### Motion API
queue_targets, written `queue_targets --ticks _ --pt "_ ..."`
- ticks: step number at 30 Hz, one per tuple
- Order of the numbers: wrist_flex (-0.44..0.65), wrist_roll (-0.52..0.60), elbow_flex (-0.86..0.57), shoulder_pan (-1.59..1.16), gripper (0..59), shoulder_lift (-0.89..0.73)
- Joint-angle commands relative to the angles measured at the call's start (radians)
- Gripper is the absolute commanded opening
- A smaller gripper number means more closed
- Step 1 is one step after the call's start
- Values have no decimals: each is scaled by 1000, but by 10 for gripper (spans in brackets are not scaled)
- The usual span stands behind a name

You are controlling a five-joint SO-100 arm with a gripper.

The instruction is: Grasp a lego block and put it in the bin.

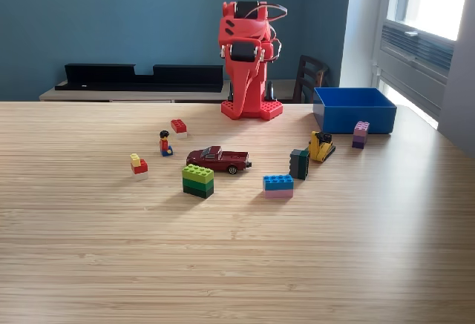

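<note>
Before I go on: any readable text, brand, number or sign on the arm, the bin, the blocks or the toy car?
None can be read in the exterior view.
Arm: plain red shells, no lettering visible.
Bin: plain blue walls, no label.
Toy car: any marking too small to tell.
Minifigure: torso print too small to read.
Blocks, such as the green block: no print visible.

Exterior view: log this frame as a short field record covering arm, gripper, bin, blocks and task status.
arm: folded over its red base at the table's far edge
gripper: pointing down, holding nothing, jaw state unclear
bin: exterior view's right, interior not visible
nearest block to bin: purple block
centre: toy car, green block, blue block
task status: no block grasped
</note>
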Motion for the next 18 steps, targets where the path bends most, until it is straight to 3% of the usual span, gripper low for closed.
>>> queue_targets --ticks 1,4,7,14,16,18 --pt "60 202 -433 81 100 -359" --pt "150 244 -604 173 160 -558" --pt "163 273 -676 247 203 -729" --pt "181 359 -670 293 167 -1012" --pt "181 380 -650 291 191 -1071" --pt "186 399 -635 290 263 -1120"
